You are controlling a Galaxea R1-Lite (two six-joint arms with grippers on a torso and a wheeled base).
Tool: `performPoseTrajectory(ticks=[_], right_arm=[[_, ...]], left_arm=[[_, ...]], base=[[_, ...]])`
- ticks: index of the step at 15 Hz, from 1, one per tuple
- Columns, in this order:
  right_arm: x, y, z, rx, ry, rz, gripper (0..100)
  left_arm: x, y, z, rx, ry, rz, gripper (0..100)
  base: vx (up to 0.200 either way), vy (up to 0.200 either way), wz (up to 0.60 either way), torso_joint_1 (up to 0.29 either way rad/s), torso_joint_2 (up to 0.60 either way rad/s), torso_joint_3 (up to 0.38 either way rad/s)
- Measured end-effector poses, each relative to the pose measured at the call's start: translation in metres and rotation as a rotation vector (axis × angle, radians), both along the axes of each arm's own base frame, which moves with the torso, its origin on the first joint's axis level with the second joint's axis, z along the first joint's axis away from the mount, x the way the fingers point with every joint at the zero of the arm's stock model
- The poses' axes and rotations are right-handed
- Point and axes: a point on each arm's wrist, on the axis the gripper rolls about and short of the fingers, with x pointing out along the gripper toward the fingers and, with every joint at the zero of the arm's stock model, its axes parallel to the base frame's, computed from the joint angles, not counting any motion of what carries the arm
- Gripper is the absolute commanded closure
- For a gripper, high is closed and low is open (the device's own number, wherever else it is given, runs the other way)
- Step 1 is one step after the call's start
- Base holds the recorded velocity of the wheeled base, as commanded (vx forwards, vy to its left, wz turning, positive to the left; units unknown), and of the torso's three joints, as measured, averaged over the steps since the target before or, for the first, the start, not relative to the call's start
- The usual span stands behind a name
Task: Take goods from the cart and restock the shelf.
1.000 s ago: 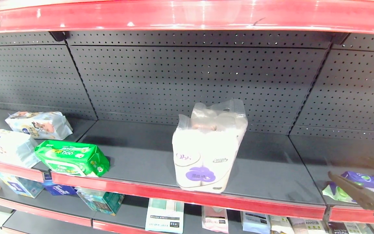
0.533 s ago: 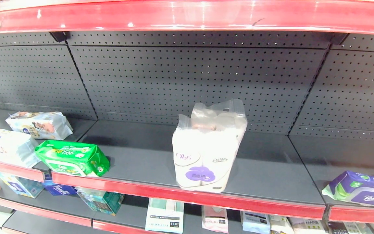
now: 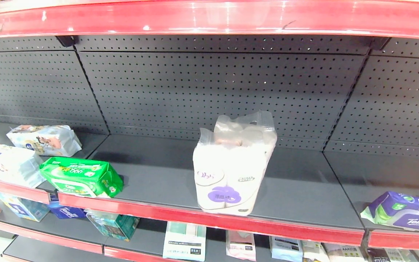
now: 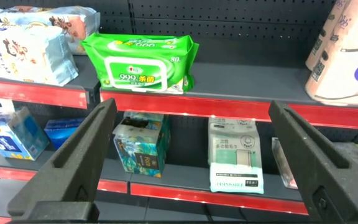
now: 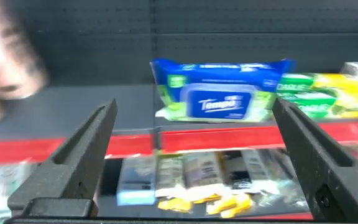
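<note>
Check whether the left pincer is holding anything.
No, the left pincer stands open and empty, facing the green wipes pack.

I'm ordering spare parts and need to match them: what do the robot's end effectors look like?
The left end effector has two matte dark grey fingers. They are flat-sided wedges that taper from a thick base to a blunt tip, with a stepped inner edge. One finger has a small round recess near its base. The right end effector looks the same.
</note>
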Motion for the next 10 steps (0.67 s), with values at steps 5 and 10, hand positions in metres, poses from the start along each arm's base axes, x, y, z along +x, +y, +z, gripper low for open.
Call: performPoseTrajectory(ticks=[5, 10], right_arm=[[0.0001, 0.0068, -0.0004, -0.022, -0.005, 0.302, 0], [-0.0007, 0.0060, 0.0085, -0.067, -0.089, 0.264, 0]], left_arm=[[0.0000, 0.0000, 0.0000, 0.000, 0.000, 0.000, 0], [0.0000, 0.0000, 0.0000, 0.000, 0.000, 0.000, 0]], base=[[0.000, 0.000, 0.00, 0.000, 0.00, 0.000], [0.000, 0.000, 0.00, 0.000, 0.00, 0.000]])
